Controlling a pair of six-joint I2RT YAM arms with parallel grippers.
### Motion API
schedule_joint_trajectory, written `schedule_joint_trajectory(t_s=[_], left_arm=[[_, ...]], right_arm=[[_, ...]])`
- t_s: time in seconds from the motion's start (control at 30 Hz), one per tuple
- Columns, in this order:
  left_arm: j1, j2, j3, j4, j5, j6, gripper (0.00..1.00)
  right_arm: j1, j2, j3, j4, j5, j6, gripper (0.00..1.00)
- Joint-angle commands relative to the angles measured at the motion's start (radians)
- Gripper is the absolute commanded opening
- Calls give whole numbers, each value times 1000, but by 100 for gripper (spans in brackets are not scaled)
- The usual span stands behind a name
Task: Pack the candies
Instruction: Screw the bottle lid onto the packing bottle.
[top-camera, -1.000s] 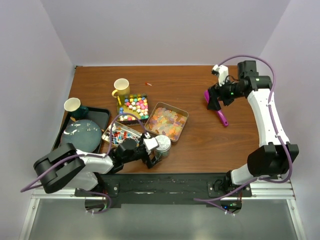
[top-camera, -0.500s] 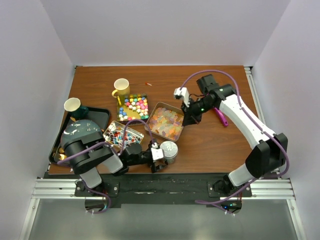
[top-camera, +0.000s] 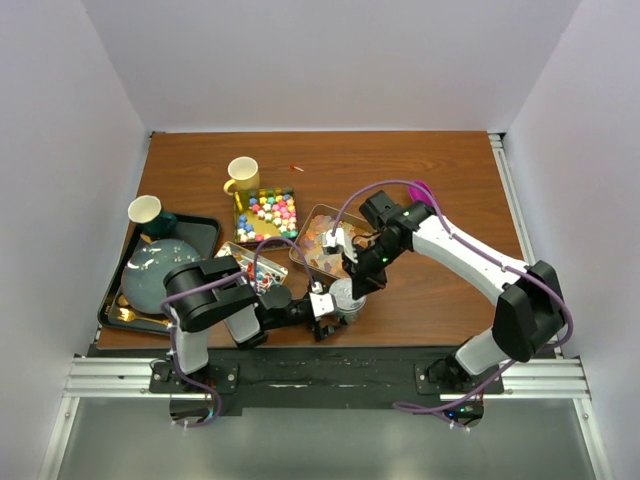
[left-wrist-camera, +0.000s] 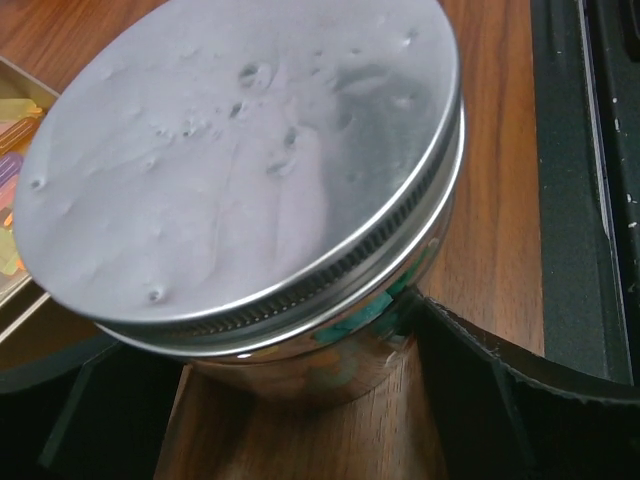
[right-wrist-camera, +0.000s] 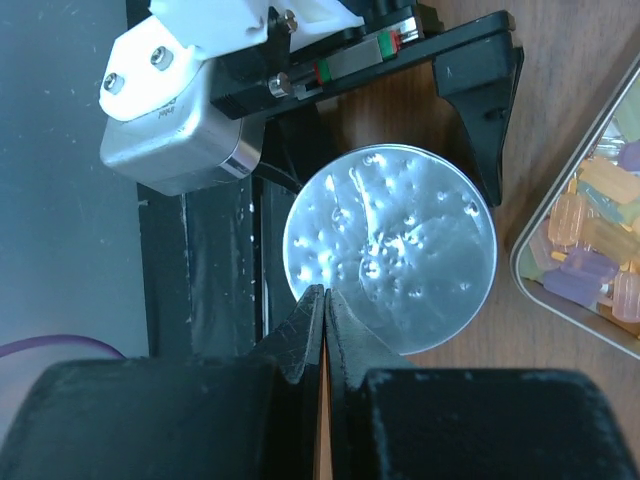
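Note:
A glass jar with a silver lid (top-camera: 345, 298) stands at the near table edge. My left gripper (top-camera: 328, 302) has its jaws wide around it, a finger (left-wrist-camera: 500, 390) against the glass on each side. Directly above the lid (right-wrist-camera: 400, 250) hangs my right gripper (right-wrist-camera: 325, 295), shut and empty. The candies lie in three tins: bright multicoloured stars (top-camera: 270, 212), pale orange-pink pieces (top-camera: 318, 240) (right-wrist-camera: 600, 250), and wrapped ones (top-camera: 248, 268) partly hidden by the left arm. Greenish and orange shapes show faintly through the jar's glass (left-wrist-camera: 370, 310).
A yellow mug (top-camera: 241, 175) stands behind the tins. At the left, a black tray (top-camera: 205, 232) holds a dark plate (top-camera: 155, 272) and a dark green cup (top-camera: 145, 210). The purple scoop (top-camera: 421, 187) peeks out behind the right arm. The black mounting rail (left-wrist-camera: 590, 200) lies beside the jar.
My right arm has swung from the far right, away from the purple scoop, over to the jar, and its gripper has shut. The left gripper has stayed at the jar.

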Motion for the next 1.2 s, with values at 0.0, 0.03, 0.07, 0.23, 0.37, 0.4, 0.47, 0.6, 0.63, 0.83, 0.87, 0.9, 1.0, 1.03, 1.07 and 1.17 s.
schedule_joint_trajectory(t_s=[0.0,0.03,0.07,0.23,0.37,0.4,0.47,0.6,0.63,0.83,0.87,0.9,1.0,1.03,1.07,1.17], left_arm=[[-4,64,-6,218,-55,-3,91],[-6,67,-2,216,-58,-8,87],[-6,70,0,216,-64,-8,86],[-6,81,1,213,-81,-13,73],[-4,84,14,192,-91,-13,70],[-3,86,15,190,-88,-13,70],[-4,84,12,195,-72,-8,68],[-3,87,7,196,-42,-8,65],[-3,89,9,196,-38,-10,65],[-3,92,9,190,-38,-10,64],[-3,92,9,189,-36,-10,64],[-3,93,9,189,-38,-8,64],[-3,97,10,187,-38,-8,63],[-3,98,12,187,-38,-10,62],[-4,101,12,187,-39,-13,61],[-4,104,12,185,-36,-14,56]], right_arm=[[22,6,-4,46,-29,-18,0],[45,20,-7,46,-20,-24,0],[56,26,-21,50,-11,-30,0],[86,64,-48,78,46,-19,0],[111,60,-67,79,68,-33,0],[111,57,-73,87,69,-30,0],[111,61,-71,104,87,-1,0],[76,118,-21,125,137,48,0],[62,130,2,130,137,62,0],[-2,181,21,113,158,50,0],[-9,180,15,113,163,36,0],[-21,180,10,110,169,27,0],[-35,186,1,93,193,2,0],[-38,187,-2,90,203,-1,0],[-44,187,-13,92,213,-1,0],[-68,193,-37,80,247,-21,0]])
